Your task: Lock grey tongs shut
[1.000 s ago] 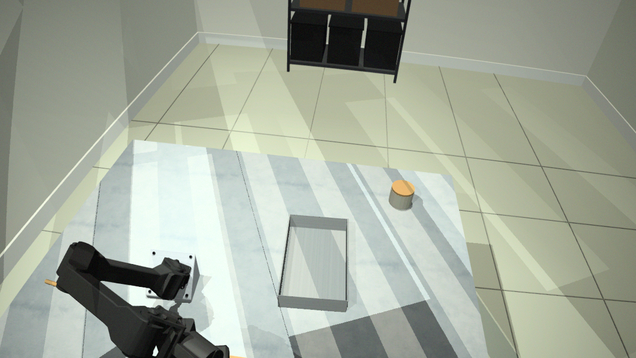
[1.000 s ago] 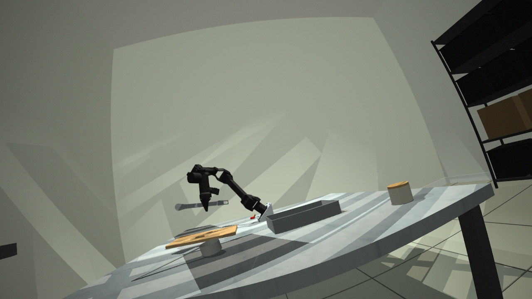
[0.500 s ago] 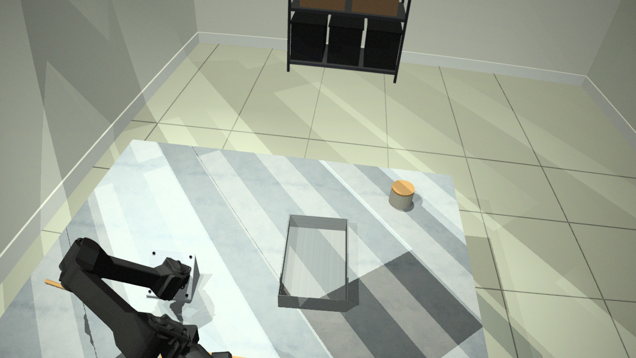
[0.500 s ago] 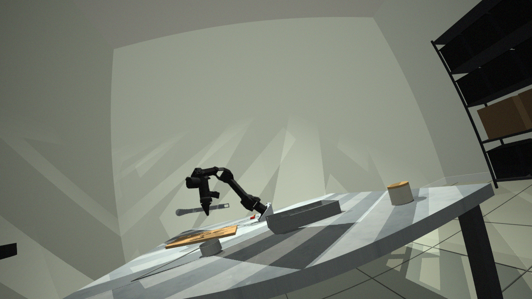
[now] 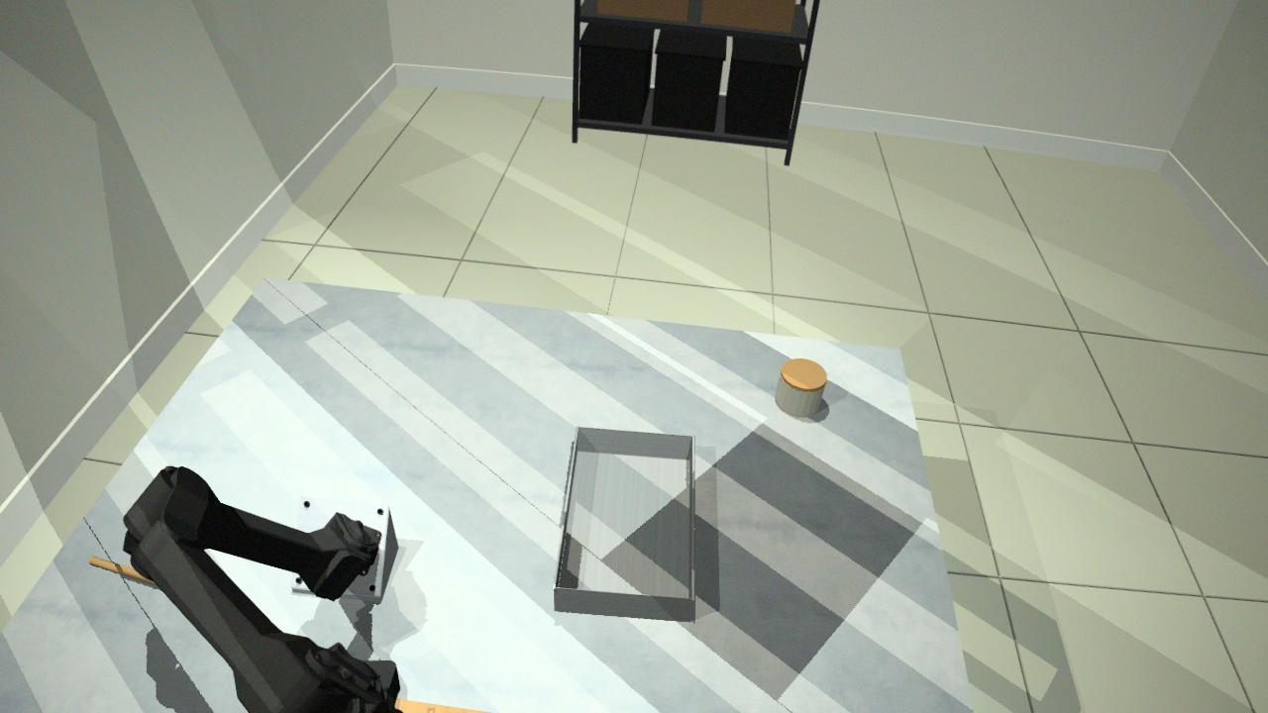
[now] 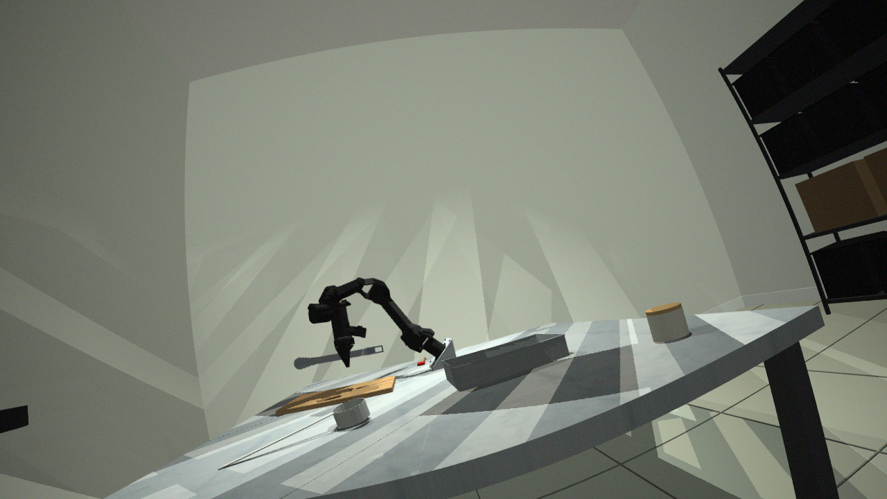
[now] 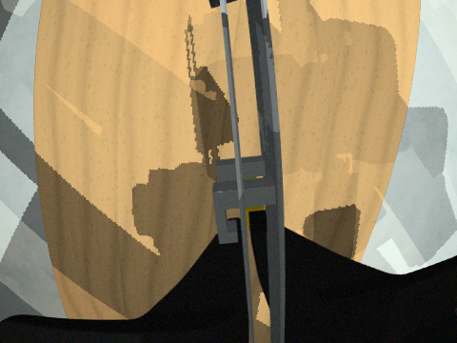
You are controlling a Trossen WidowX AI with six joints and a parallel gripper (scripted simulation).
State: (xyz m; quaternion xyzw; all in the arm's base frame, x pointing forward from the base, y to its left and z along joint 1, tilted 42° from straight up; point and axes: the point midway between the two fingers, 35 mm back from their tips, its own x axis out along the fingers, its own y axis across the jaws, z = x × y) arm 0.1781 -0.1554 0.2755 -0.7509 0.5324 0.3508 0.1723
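Note:
My gripper (image 6: 346, 362) (image 7: 245, 229) points down and is shut on the grey tongs (image 6: 366, 352) (image 7: 274, 167), gripping them partway along their length. It holds them in the air above the wooden board (image 6: 374, 387) (image 7: 95, 95). In the exterior view the tongs lie roughly level, with the rounded end to the left and the framed end to the right. In the wrist view their two arms run close together; whether the hinge is locked cannot be seen. The roasting tin (image 5: 625, 605) (image 6: 514, 366) stands empty. In the top view the arm hides the gripper and tongs.
A lidded canister (image 5: 800, 397) (image 6: 668, 325) stands at the table's far corner. A grey round cup (image 6: 351, 414) stands beside the board, with a thin rod (image 6: 266, 441) near it. A wooden handle (image 5: 115, 568) and a red piece (image 6: 420, 362) lie near the arm's base.

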